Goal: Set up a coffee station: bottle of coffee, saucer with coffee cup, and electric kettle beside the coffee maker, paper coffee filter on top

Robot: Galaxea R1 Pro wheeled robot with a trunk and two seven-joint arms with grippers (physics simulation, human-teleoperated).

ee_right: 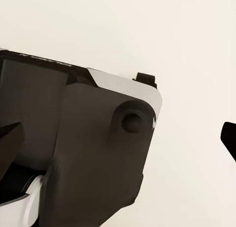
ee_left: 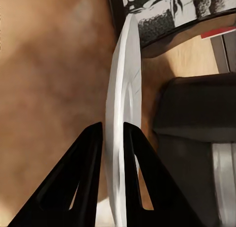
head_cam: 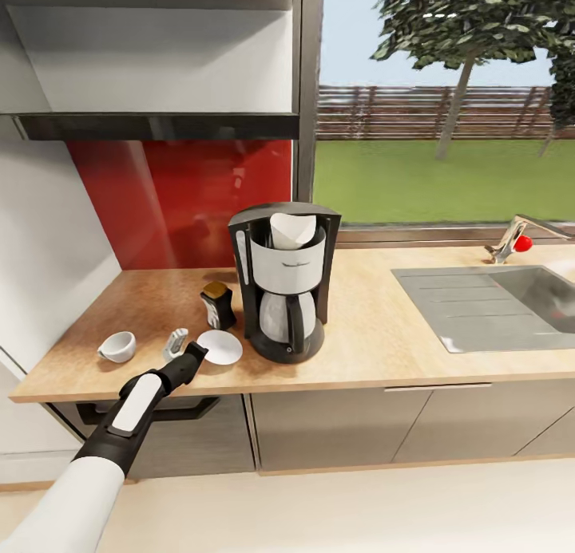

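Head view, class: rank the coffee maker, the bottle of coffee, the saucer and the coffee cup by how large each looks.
1. Coffee maker, clearly largest.
2. Bottle of coffee and saucer: too alike to rank, one upright, one lying flat.
3. Coffee cup, slightly smaller than both.

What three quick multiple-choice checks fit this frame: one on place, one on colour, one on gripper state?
1. Where is the coffee cup?
A. On the saucer
B. On the countertop, apart from the saucer
C. In the sink

2. What colour is the cap of the bottle of coffee?
A. Gold-tan
B. Blue
C. Green

3. What is the left gripper doing?
A. Open above the cup
B. Shut on the saucer's rim
C. Holding the bottle

Key: 1 B, the cup sits on bare countertop, with the saucer well aside by the coffee maker. 2 A, the cap looks gold-tan in the head view. 3 B, the left wrist view shows both fingers against the white rim.
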